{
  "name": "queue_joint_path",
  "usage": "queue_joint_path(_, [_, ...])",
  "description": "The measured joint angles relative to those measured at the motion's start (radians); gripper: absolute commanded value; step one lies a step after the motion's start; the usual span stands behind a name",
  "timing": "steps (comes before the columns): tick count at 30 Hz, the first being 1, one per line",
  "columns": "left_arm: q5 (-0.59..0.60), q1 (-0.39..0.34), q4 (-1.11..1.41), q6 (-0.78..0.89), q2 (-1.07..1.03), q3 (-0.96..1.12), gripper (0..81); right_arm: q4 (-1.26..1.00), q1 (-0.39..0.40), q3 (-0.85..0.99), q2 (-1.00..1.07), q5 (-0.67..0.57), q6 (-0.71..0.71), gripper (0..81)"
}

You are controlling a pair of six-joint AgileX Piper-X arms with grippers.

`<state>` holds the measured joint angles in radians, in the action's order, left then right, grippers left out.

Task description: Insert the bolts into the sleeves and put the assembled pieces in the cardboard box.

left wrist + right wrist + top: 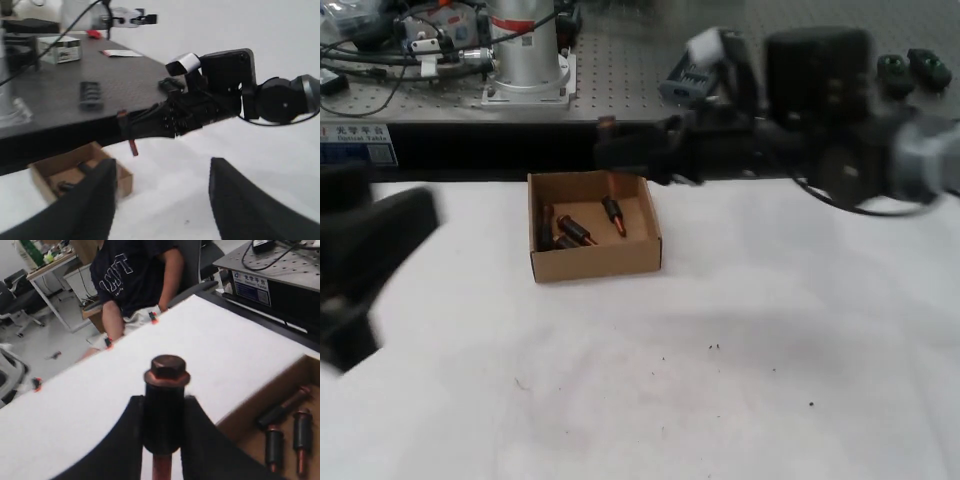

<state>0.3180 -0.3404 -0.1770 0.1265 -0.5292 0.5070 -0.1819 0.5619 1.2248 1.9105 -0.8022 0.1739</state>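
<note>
Starting at the left: the left arm sits over the left edge of the white bench, well apart from the box. On it the left gripper is spread wide, nothing between its fingers; bare bench shows through the gap in its wrist view. Next, the cardboard box stands upright with its top open at the bench's far side, left of centre, just in front of the dark edge of the perforated metal table. On that table, behind the box, stands a silvery cylinder. Inside the box the assembled pieces lie flat on the floor, black sleeves with coppery bolt ends poking out; about three in the high view, one nearer the right wall. From the right, the right arm runs in along the bench's far edge, and the right gripper is raised near the box's far wall, clear of it. Its fingers are clamped on a black sleeve with a bolt through it: the hex head sticks out past the fingertips, the coppery shank out of the other end. This held piece is off the bench and outside the box; the right wrist view puts the box wall just beside it.
</note>
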Motion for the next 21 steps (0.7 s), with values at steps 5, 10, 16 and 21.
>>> queue_joint_path(5, [-0.078,0.003,-0.228,-0.014,0.169,0.0,40.2,0.161,0.006,0.293,0.216,0.085,-0.003,4.3])
queue_joint_path(10, [-0.119,0.003,-0.464,-0.014,0.267,0.0,40.2,0.33,0.019,0.519,0.352,0.215,-0.003,4.3])
queue_joint_path(16, [-0.121,0.003,-0.565,-0.01,0.269,0.0,30.3,0.463,0.03,0.681,0.43,0.338,-0.003,4.3])
queue_joint_path(21, [-0.103,0.003,-0.589,0.013,0.269,0.0,20.9,0.588,0.044,0.717,0.475,0.457,-0.007,4.3])
